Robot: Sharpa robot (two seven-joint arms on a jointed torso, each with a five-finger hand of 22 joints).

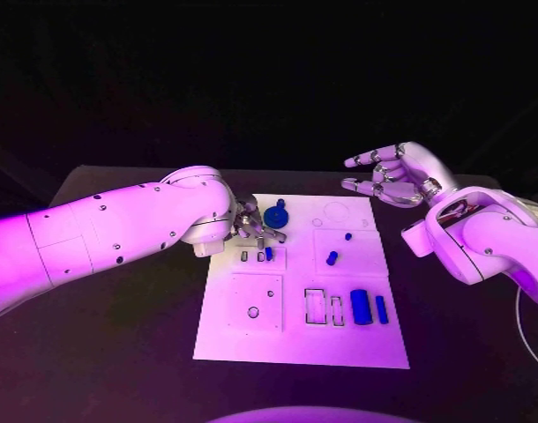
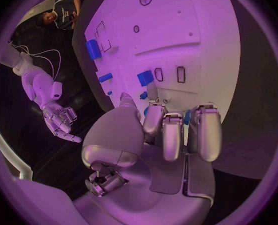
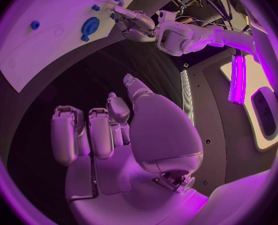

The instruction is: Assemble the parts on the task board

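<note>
The white task board (image 1: 301, 291) lies mid-table. My left hand (image 1: 254, 227) hovers over its far left part, fingers bent down toward the small slots, with nothing plainly held. A round blue part (image 1: 278, 214) sits just beside those fingers; a bit of blue (image 2: 186, 116) shows behind the fingers (image 2: 175, 135). A short blue piece (image 1: 268, 254) (image 2: 145, 77) stands by the slots. Two small blue pieces (image 1: 348, 236) (image 1: 332, 258) lie mid-board. A thick blue block (image 1: 361, 306) and a slim one (image 1: 381, 307) lie at the right. My right hand (image 1: 394, 176) (image 3: 114, 135) is raised past the far right corner, empty.
Empty outlined slots (image 1: 323, 306) sit left of the thick block, and a plate with a small hole (image 1: 254, 302) fills the board's near left. Black table (image 1: 130, 352) surrounds the board. A thin cable (image 1: 524, 344) curves along the right side.
</note>
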